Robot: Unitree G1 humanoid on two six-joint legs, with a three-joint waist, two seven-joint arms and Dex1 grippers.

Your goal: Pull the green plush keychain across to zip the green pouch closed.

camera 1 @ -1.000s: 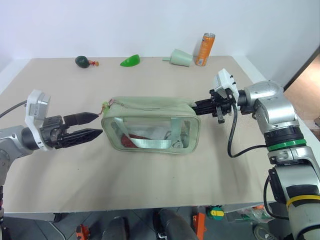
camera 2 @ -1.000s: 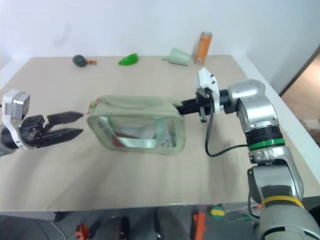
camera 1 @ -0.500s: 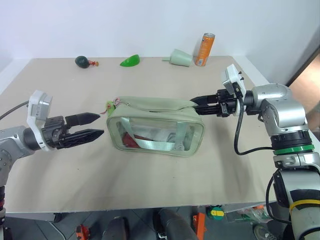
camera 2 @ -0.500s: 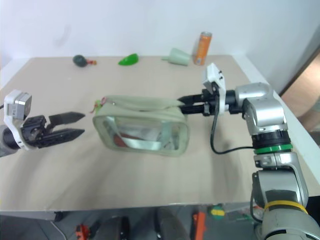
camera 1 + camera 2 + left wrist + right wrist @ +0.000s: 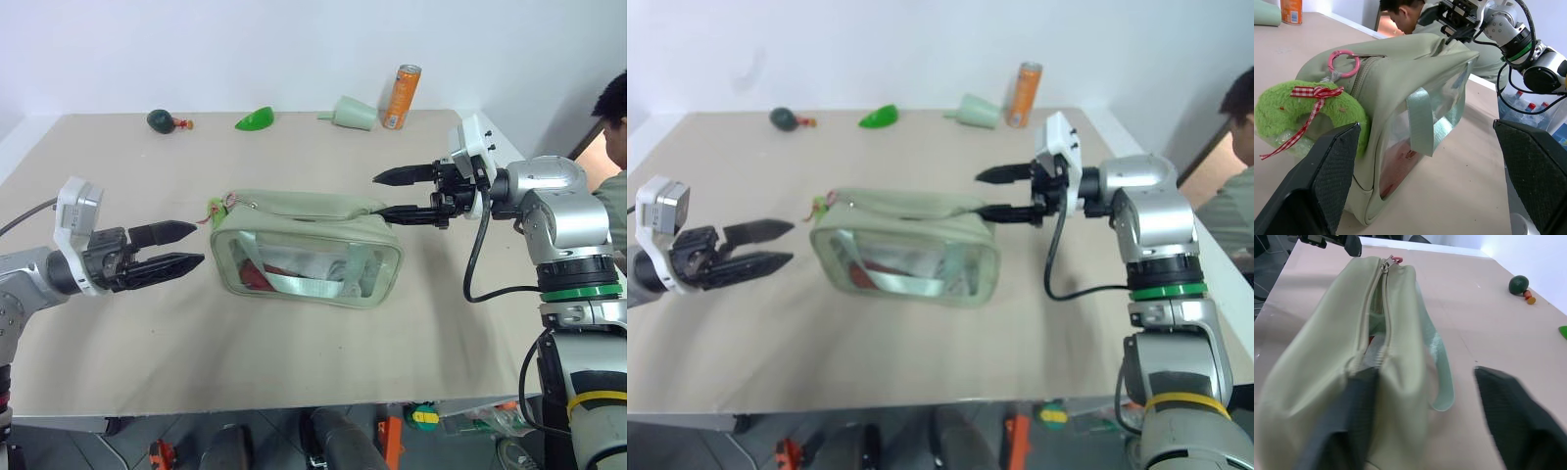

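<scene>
One small charm marks your progress: the green plush keychain (image 5: pixel 1308 117) hangs at the left end of the green pouch (image 5: pixel 306 257), clipped by a pink ring to the zipper pull. In the right wrist view the zipper (image 5: pixel 1382 308) gapes open from near that far end along most of the top, so you can judge the closing not yet done; the stretch nearest the right hand is too blurred to tell.

The pouch lies on its side mid-worktop (image 5: pixel 294 362), clear window facing you. Your left hand (image 5: pixel 184 245) sits just left of the keychain, fingers spread wide, holding nothing, not touching the charm. Your right hand (image 5: pixel 390 194) is at the pouch's right end, fingers wide apart and empty, the lower one close to the fabric and the upper one raised clear.

Along the far edge stand an orange can (image 5: pixel 403 96), a pale green cone (image 5: pixel 353 113), a bright green leaf piece (image 5: pixel 255 119) and a dark green round toy (image 5: pixel 162 120), all well apart from the pouch.
</scene>
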